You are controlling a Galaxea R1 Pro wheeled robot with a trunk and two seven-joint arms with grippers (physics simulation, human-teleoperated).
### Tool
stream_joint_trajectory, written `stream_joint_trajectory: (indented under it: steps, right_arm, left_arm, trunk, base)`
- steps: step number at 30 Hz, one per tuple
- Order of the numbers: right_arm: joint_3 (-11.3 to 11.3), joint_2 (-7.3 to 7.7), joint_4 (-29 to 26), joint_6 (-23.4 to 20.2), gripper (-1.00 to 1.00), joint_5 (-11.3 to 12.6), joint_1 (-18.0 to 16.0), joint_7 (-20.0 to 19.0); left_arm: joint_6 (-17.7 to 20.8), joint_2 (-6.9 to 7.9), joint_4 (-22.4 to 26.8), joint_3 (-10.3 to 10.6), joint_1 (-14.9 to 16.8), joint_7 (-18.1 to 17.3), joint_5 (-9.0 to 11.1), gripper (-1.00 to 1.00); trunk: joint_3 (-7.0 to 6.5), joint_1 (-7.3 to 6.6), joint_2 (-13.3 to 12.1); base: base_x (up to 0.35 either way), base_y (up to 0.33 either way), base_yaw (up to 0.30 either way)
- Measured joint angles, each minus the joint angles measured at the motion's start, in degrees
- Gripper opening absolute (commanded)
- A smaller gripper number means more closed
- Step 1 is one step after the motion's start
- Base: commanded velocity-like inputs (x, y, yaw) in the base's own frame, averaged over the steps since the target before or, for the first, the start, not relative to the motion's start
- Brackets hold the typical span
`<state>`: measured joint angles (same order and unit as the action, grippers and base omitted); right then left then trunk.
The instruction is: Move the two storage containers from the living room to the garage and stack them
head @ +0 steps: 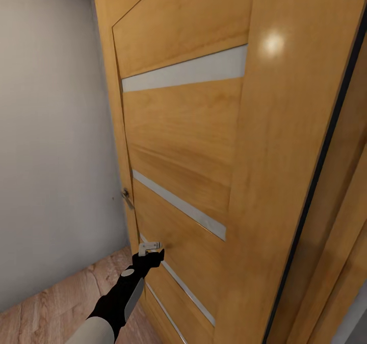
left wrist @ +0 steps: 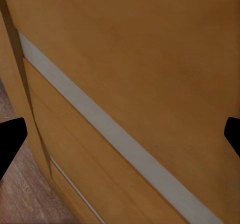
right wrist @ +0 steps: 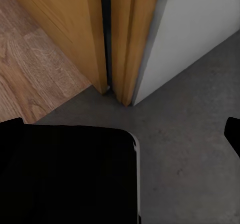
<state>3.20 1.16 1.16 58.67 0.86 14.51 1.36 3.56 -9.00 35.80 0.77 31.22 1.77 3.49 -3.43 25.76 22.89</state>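
While spread wide, left fingers point(head: 151, 252) near wooden door point(head: 193, 145) (ajar).

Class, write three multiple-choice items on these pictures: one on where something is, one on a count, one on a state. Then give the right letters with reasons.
1. Where is the left gripper?
A. Close to the lower part of the door
B. Up by the ceiling
C. Flat on the wood floor

2. How many pale grey strips cross the door face in the head view?
A. One
B. Four
C. Nine

3. How do the left gripper's fingers stand?
A. Spread apart, nothing between them
B. Clamped on the handle
C. Closed on a bin

Answers: 1 A, the left gripper sits by the lower orange-brown wooden door. 2 B, four pale grey strips show there. 3 A, the left wrist view has the black fingertips at opposite edges, only door between.
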Motion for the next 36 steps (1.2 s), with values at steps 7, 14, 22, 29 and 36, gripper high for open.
stream_joint_trajectory:
  steps: [7,14,22,29,36]
  right_arm:
    - [0.00,-0.01,0.00,-0.05,1.00,0.00,0.00,0.00]
    - [-0.01,-0.01,-0.01,-0.05,1.00,0.01,0.00,0.00]
    - [0.00,-0.02,-0.05,-0.14,1.00,0.00,0.00,0.01]
    - [0.00,-0.02,-0.05,-0.15,1.00,0.00,0.01,0.00]
    - [0.00,-0.01,-0.03,-0.14,1.00,0.00,0.00,0.00]
  left_arm:
    - [0.00,-0.01,-0.01,-0.01,0.00,0.01,-0.02,1.00]
    - [0.00,-0.01,-0.02,0.01,0.00,0.00,0.00,1.00]
    - [-0.01,0.03,-0.01,-0.09,0.02,0.14,-0.18,1.00]
    - [0.01,1.11,0.00,-0.11,0.03,0.14,-0.20,1.00]
    - [0.02,0.70,-0.06,-0.09,0.01,0.14,-0.18,1.00]
  trunk:
    - [0.00,0.00,0.00]
    - [0.00,0.00,0.01]
    - [0.00,0.00,0.02]
    - [-0.01,0.00,0.01]
    - [0.00,0.00,-0.01]
  base:
    - [0.000,0.000,0.000]
    - [0.000,0.000,0.000]
    - [0.000,0.000,-0.046]
    - [0.000,0.000,-0.227]
    - [0.000,0.000,-0.035]
